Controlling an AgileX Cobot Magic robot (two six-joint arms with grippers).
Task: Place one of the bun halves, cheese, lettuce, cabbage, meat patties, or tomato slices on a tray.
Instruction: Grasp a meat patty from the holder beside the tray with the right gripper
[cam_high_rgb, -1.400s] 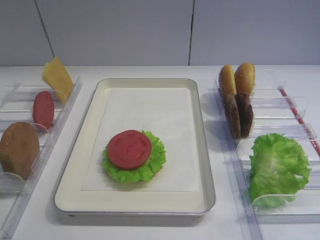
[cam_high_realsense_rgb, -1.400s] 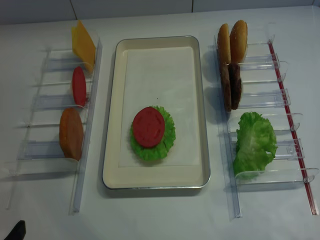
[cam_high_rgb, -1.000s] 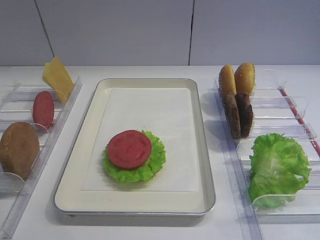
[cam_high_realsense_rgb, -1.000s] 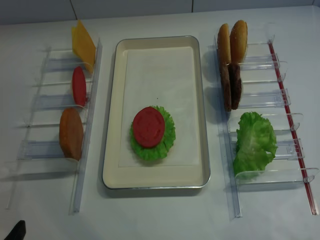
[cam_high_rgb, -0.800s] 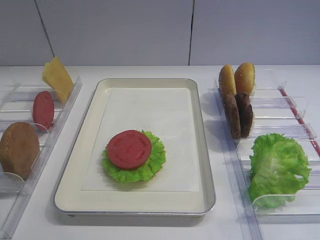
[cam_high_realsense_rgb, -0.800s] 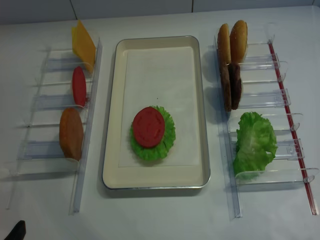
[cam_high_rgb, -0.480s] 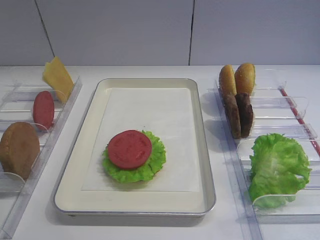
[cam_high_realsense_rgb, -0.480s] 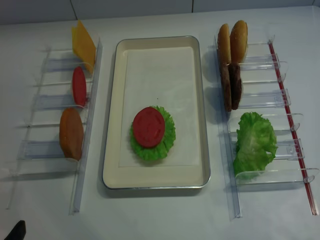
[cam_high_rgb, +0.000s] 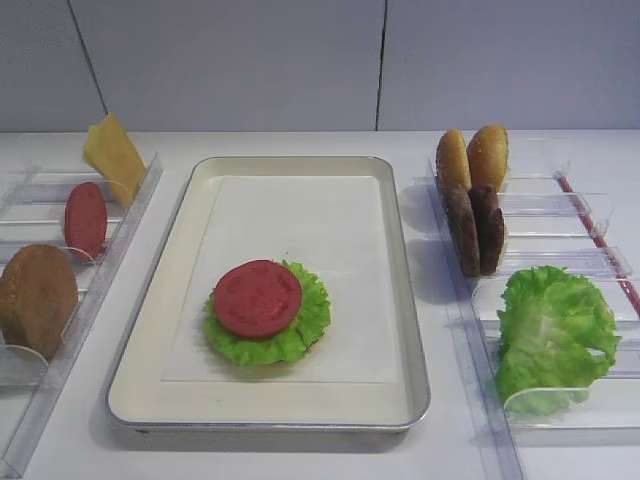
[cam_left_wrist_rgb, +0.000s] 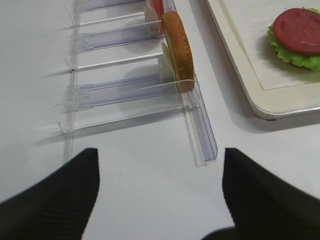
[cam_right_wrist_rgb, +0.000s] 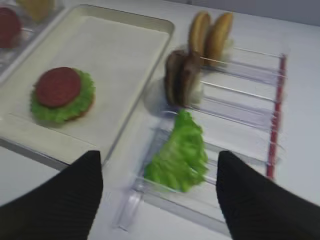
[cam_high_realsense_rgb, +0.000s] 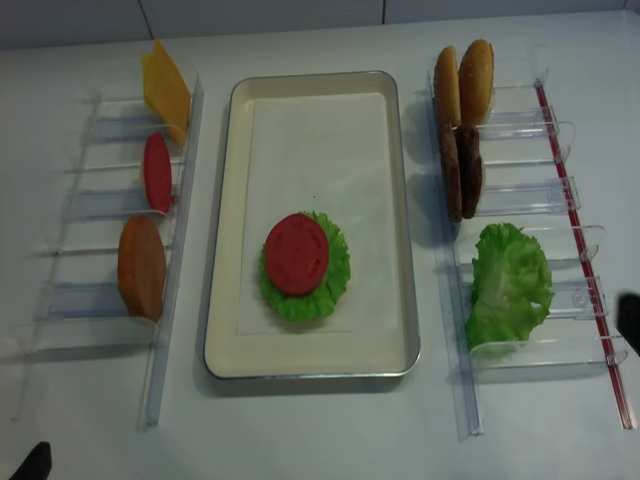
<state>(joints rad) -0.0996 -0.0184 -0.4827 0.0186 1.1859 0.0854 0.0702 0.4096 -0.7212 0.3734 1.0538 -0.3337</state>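
Two stacked layers, a tomato slice (cam_high_rgb: 257, 297) on lettuce (cam_high_rgb: 300, 330), are seen at lower centre of the tray (cam_high_rgb: 400, 300); meat patties (cam_right_wrist_rgb: 181, 77) in the right-hand rack are judged next, both grippers' jaws shown spread, empty.

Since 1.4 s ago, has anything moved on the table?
Only the right arm: its dark tip has come in at the right edge of the overhead view, beside the racked lettuce. Nothing gripped or released. The tomato slice on the tray, meat patties, bun halves and cheese are unchanged.
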